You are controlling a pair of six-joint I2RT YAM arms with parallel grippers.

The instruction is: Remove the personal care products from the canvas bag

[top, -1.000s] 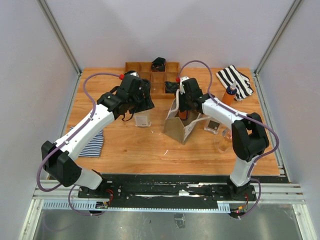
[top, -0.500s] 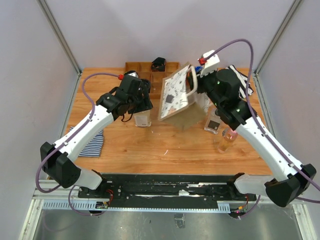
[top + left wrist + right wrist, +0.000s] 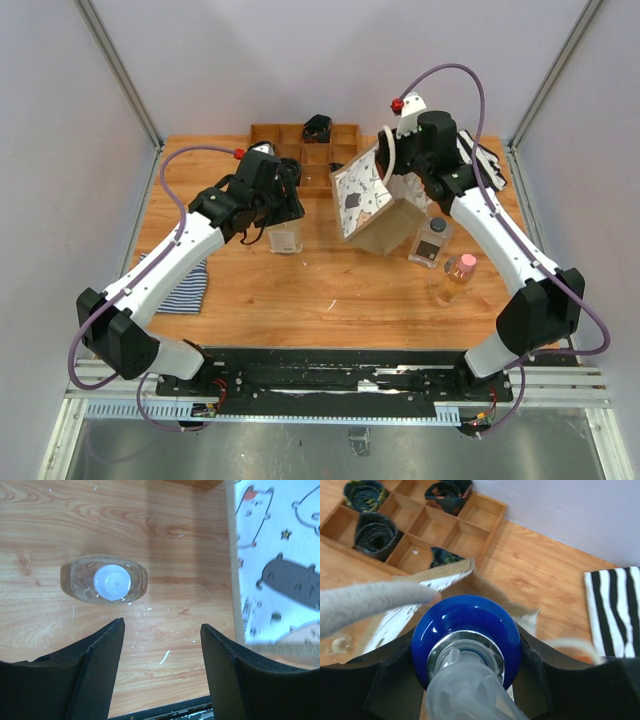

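Observation:
The canvas bag (image 3: 372,207) hangs tilted in mid-table, its cat-print side up. It also shows in the left wrist view (image 3: 280,570) and below my right jaws (image 3: 451,575). My right gripper (image 3: 402,178) is at the bag's mouth, shut on the orange bottle's blue pump collar (image 3: 467,632). The bottle's body is hidden. My left gripper (image 3: 162,630) is open and empty, just above a clear bottle with a white cap (image 3: 112,582) that stands left of the bag (image 3: 285,237). A clear bottle with a grey cap (image 3: 431,241) and a peach bottle with a pink cap (image 3: 455,279) are right of the bag.
A brown wooden compartment tray (image 3: 300,150) with black rolled items (image 3: 375,532) stands at the back. A black-and-white striped cloth (image 3: 615,610) lies at the back right. A blue striped cloth (image 3: 185,288) lies at the left. A white rope handle (image 3: 365,605) crosses the right wrist view.
My right arm came up out of the bag with the pump bottle, and the bag was lifted and tipped over with it. It has since dropped a little to the right. The left arm stayed put.

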